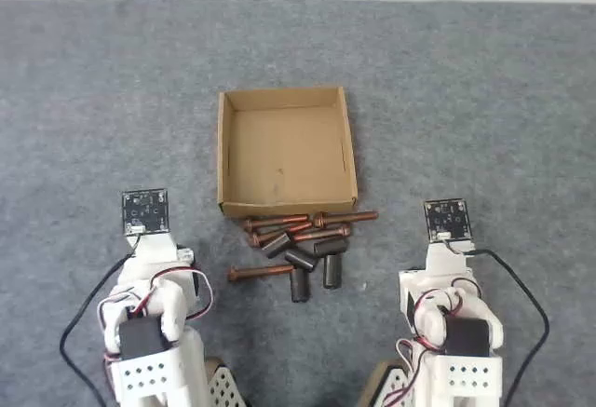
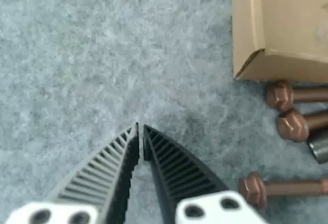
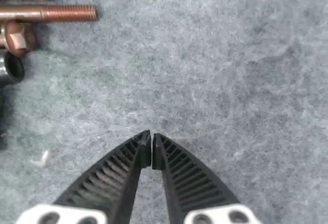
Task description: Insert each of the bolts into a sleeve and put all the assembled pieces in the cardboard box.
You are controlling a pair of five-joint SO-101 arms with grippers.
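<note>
Several copper bolts (image 1: 303,224) and dark metal sleeves (image 1: 313,264) lie in a loose pile just in front of the open cardboard box (image 1: 223,151), which holds nothing. Both arms sit at the near edge, one on each side of the pile. My left gripper (image 2: 141,129) is shut over bare carpet, with bolt heads (image 2: 279,95) and the box corner (image 2: 251,67) off to one side. My right gripper (image 3: 151,136) is shut too, over carpet, with a threaded bolt end (image 3: 66,13), a bolt head (image 3: 18,37) and a sleeve mouth (image 3: 11,66) beyond it.
Grey carpet (image 1: 466,100) covers the whole table. Open room lies left, right and behind the box. Cables (image 1: 526,300) trail from both arms near the front edge.
</note>
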